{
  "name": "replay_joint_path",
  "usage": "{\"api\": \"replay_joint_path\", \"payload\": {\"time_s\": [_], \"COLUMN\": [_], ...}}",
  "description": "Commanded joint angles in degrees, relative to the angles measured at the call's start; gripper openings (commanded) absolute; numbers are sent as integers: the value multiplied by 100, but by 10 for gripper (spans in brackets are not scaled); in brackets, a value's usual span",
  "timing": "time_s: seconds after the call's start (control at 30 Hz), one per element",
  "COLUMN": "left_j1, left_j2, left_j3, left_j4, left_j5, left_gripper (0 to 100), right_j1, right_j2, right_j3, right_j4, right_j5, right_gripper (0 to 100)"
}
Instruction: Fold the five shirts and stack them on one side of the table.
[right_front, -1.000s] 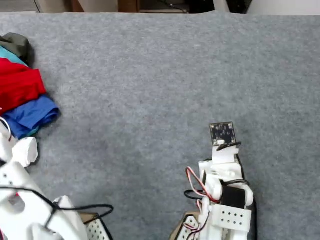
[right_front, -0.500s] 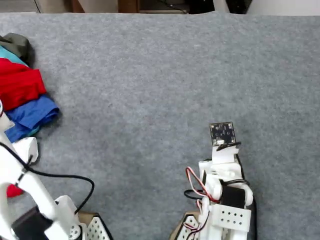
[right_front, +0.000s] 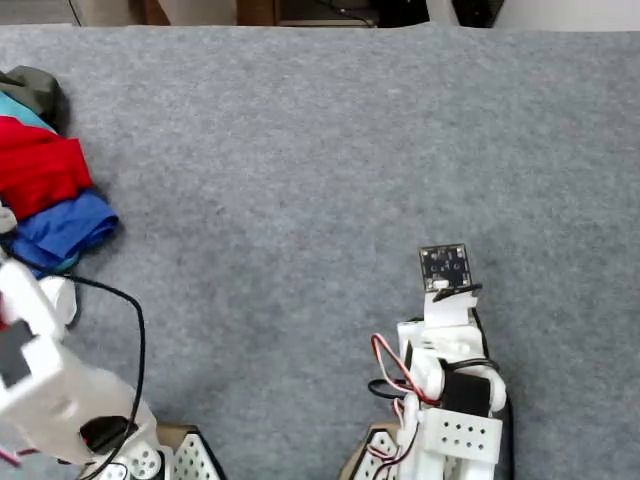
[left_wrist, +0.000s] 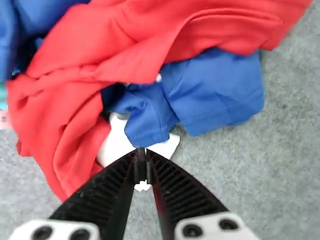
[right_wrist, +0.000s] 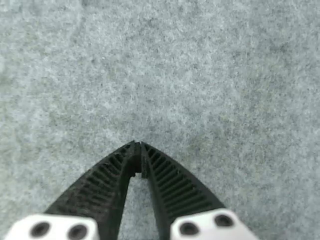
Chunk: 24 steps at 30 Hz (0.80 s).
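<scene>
Left hand pressed together beside the blue shirt (right hand closed too)

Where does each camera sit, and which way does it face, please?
High view: fixed overhead, looking down on the grey table; left arm and right arm show.
Left wrist view: on the left arm, past the left gripper toward the red shirt and blue shirt.
Right wrist view: past the right gripper onto the table.
Shared: high and left wrist views show those shirts.
</scene>
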Motion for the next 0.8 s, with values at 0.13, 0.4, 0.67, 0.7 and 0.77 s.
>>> {"api": "replay_joint_path", "payload": {"time_s": [0.13,0.4,0.67,0.7,0.77], "left_j1": [-88,-1301,-1899,-1952,-2048], "left_j2": [875,1209,2070,2176,2360], "left_j3": [-2549,-3736,-3938,-3938,-3895], "left_j4": [510,9,-1081,-1204,-1407], "left_j5": [-53,-18,-668,-668,-695], "left_gripper": [21,21,122,144,176], "right_j1": [57,57,57,57,57], "right_j2": [-40,-40,-40,-40,-40], "right_j3": [4,4,4,4,4], "right_j4": [18,18,18,18,18], "right_j5": [35,35,35,35,35], "right_gripper": [6,6,6,6,6]}}
